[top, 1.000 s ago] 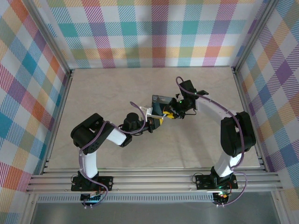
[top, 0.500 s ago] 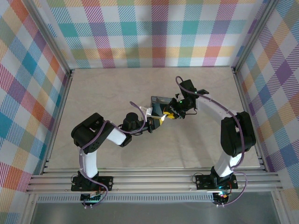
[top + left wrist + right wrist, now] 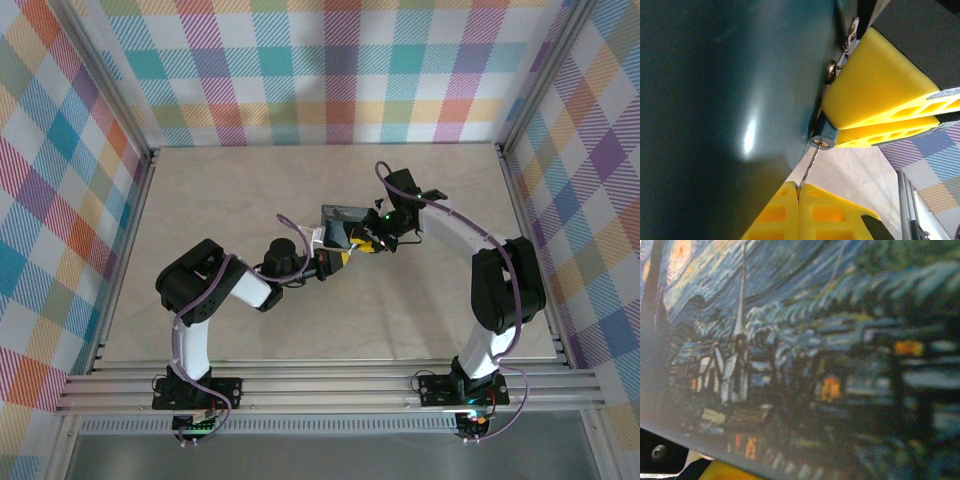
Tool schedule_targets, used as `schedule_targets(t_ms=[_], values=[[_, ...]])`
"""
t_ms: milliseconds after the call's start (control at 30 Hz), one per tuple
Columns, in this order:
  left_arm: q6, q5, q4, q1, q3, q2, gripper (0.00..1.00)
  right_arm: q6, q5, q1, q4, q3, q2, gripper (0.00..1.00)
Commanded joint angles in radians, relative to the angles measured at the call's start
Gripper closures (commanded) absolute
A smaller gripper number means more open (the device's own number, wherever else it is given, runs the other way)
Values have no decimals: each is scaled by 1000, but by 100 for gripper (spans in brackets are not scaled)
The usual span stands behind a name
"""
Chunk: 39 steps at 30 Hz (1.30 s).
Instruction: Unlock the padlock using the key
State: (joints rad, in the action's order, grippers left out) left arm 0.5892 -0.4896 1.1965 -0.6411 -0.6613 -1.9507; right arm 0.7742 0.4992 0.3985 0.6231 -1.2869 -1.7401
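The padlock (image 3: pixel 340 222), a small lock on a dark-blue box printed with a starry-night painting, is held above the table's middle between both arms. The box's painted face (image 3: pixel 800 340) lies very close in the right wrist view. My right gripper (image 3: pixel 367 240) is shut on the padlock; that gripper's yellow fingers (image 3: pixel 875 95) lie beside the box's dark side (image 3: pixel 740 100). My left gripper (image 3: pixel 798 186) is shut on the key (image 3: pixel 808 167), a thin metal blade. The key's tip sits in the padlock's round keyhole (image 3: pixel 821 142). From above, the left gripper (image 3: pixel 336 257) sits just below the box.
A beige table (image 3: pixel 230 190) is enclosed by checked walls and aluminium rails (image 3: pixel 330 385). A bare stretch of tabletop (image 3: pixel 855 165) lies under the key. One yellow finger (image 3: pixel 715 471) of my right gripper shows under the box.
The padlock and both grippers have barely moved. Both grips stay as they were.
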Motion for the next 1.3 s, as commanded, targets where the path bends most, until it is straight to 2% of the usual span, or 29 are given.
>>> schedule_targets(t_ms=[0,267,400,567,633,967,1100,1267], values=[[55,5,82,27,-47,-18,100,-44,110,17,70,-29,-1,100],[46,-10,87,32,-47,-17,100,-38,113,17,67,-22,-9,100],[-4,35,87,12,-40,-1,100,-47,103,17,95,-38,-13,100],[-148,146,20,-44,-13,61,100,-37,68,18,126,-49,-11,100],[-157,161,33,-51,-3,71,100,-25,54,19,121,-47,-8,100],[-99,125,88,-53,-14,67,100,5,16,38,111,-46,-8,100],[-3,89,158,-46,-39,17,100,18,43,45,81,-45,-16,100],[62,-2,158,-6,-63,2,100,-9,55,45,78,-33,-10,100]])
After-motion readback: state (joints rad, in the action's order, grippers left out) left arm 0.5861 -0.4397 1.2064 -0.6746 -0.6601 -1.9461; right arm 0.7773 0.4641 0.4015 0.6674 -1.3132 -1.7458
